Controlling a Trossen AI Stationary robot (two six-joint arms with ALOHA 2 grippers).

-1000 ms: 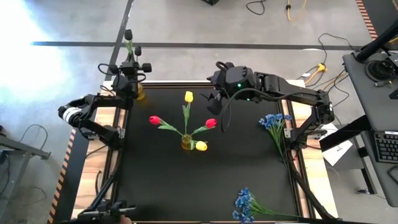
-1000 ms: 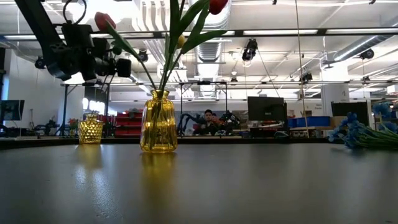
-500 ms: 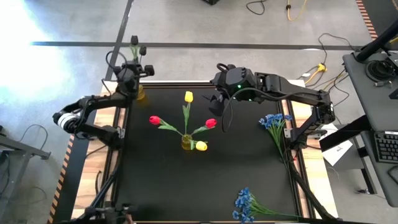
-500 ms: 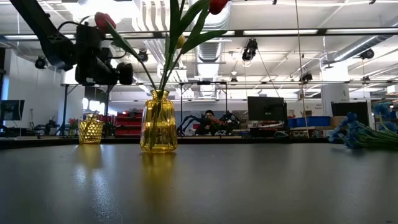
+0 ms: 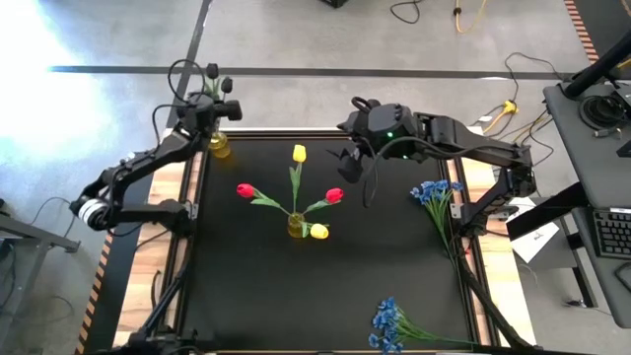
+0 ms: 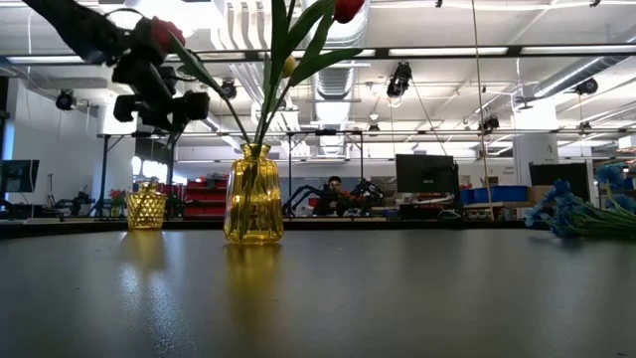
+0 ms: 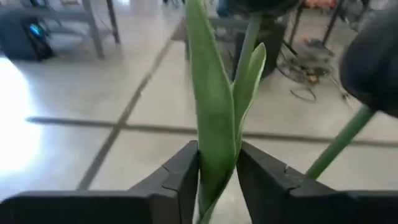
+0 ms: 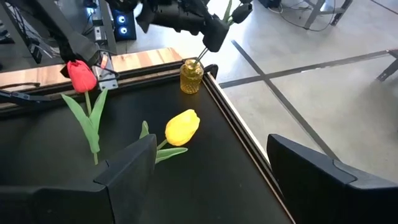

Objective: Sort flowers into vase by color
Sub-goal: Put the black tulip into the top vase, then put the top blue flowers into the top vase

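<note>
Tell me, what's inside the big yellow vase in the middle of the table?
The big yellow vase holds four tulips: two red tulips and two yellow tulips, on green stems. The stem bottoms are blurred behind the tinted glass.

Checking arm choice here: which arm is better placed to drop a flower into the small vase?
Left. Its end effector is shut on a flower and sits right above the small vase. The right end effector is open, empty, and farther off.

Left pincer (image 7: 217, 177) clamped shut, reaching over the table's far-left corner. Right pincer (image 8: 211, 180) spread wide, its arm stretched over the far edge near the middle.
</note>
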